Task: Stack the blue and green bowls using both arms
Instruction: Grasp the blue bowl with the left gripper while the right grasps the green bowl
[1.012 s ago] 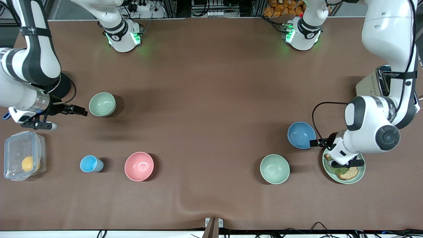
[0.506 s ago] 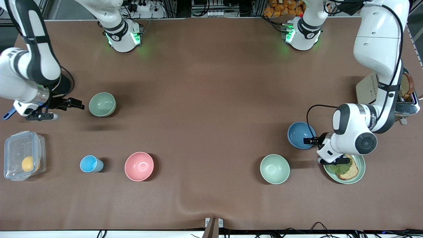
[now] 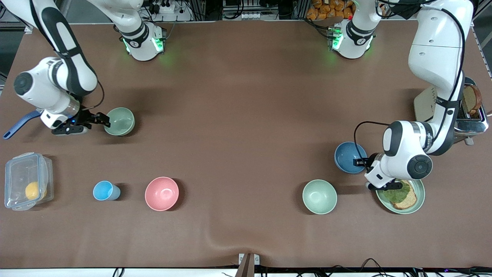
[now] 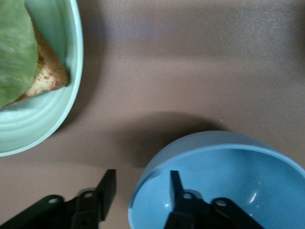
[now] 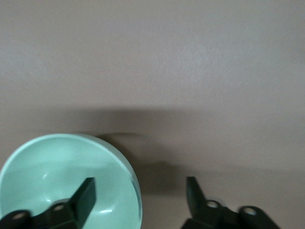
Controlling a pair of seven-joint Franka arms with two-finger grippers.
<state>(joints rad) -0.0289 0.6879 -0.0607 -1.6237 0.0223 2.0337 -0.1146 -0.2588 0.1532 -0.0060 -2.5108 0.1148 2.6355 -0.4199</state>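
Observation:
The blue bowl (image 3: 348, 156) stands at the left arm's end of the table. My left gripper (image 3: 358, 162) is open and straddles its rim, one finger inside and one outside; the left wrist view shows the bowl (image 4: 228, 176) and the gripper (image 4: 141, 183). A pale green bowl (image 3: 120, 121) stands at the right arm's end. My right gripper (image 3: 103, 120) is open and straddles its rim; the right wrist view shows the bowl (image 5: 57, 171) and the gripper (image 5: 139, 188). A look-alike green bowl (image 3: 319, 196) stands nearer the front camera than the blue bowl.
A green plate (image 3: 421, 196) with toast and lettuce lies under the left wrist, beside the blue bowl; its rim shows in the left wrist view (image 4: 47, 124). A toaster (image 3: 467, 109), a pink bowl (image 3: 162, 193), a light-blue cup (image 3: 105, 191) and a clear box (image 3: 27, 186) also stand on the table.
My right gripper has moved toward the green bowl at its end and now straddles its rim. My left gripper has shifted a little over the blue bowl's rim.

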